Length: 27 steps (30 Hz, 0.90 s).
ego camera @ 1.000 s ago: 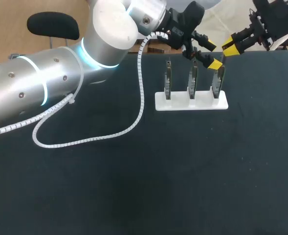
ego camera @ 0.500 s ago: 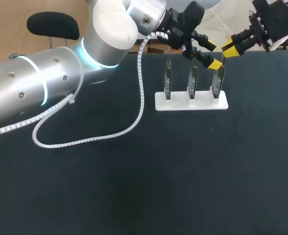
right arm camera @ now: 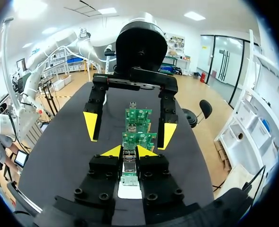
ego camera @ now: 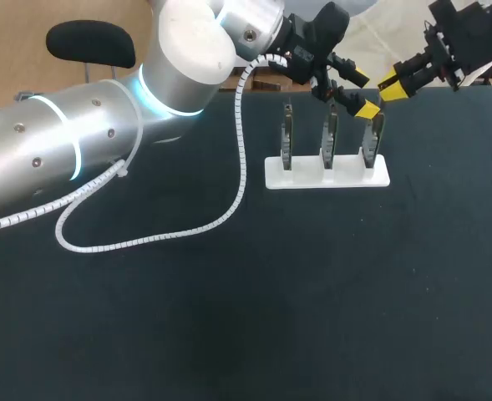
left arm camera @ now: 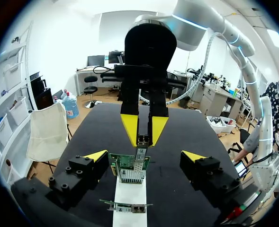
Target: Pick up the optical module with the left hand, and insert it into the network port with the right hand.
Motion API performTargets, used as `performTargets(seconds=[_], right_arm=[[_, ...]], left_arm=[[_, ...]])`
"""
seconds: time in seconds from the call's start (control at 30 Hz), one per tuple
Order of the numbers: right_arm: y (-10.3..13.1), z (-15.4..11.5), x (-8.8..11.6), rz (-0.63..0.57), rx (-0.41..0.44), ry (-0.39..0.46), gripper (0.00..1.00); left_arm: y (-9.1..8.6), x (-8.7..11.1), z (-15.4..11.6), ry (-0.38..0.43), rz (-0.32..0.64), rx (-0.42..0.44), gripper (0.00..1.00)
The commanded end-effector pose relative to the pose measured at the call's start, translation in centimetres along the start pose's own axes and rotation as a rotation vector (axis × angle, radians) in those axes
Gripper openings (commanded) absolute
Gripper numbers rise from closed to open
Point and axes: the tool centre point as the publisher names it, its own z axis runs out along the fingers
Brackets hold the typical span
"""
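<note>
Three green network cards stand in a white rack (ego camera: 327,174) at the table's far side. My right gripper (ego camera: 392,83) hovers behind the rack's right end, shut on the small metal optical module (right arm camera: 129,166). In the left wrist view the module (left arm camera: 141,140) shows between the right gripper's yellow tips, just above the nearest card (left arm camera: 129,166) and its port. My left gripper (ego camera: 361,93) hangs over the rightmost card (ego camera: 372,138), open and empty, one finger on each side of the card row (right arm camera: 138,124). The left gripper (left arm camera: 145,157) faces the right gripper across the rack.
A white spiral cable (ego camera: 145,238) from the left arm loops across the black table (ego camera: 312,301) to the left of the rack. The bulky left arm (ego camera: 103,134) covers the far left corner.
The right gripper has barely moved. The left arm and the rack have not moved.
</note>
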Motion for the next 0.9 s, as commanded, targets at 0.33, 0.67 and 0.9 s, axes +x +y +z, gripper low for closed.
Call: performTargets(seconds=[0.33,0.67,0.9], right_arm=[[0.0,-0.1,0.0,0.008,0.011,-0.001,1.0],[0.1,-0.7,0.0,0.009,0.019,-0.004,1.0],[0.3,-1.3,0.0,0.019,0.034,-0.016,1.0]], left_arm=[[0.2,-0.1,0.0,0.004,-0.001,0.003,1.0],[0.2,-0.1,0.0,0.004,-0.001,0.003,1.0],[0.2,-0.1,0.0,0.004,-0.001,0.003,1.0]])
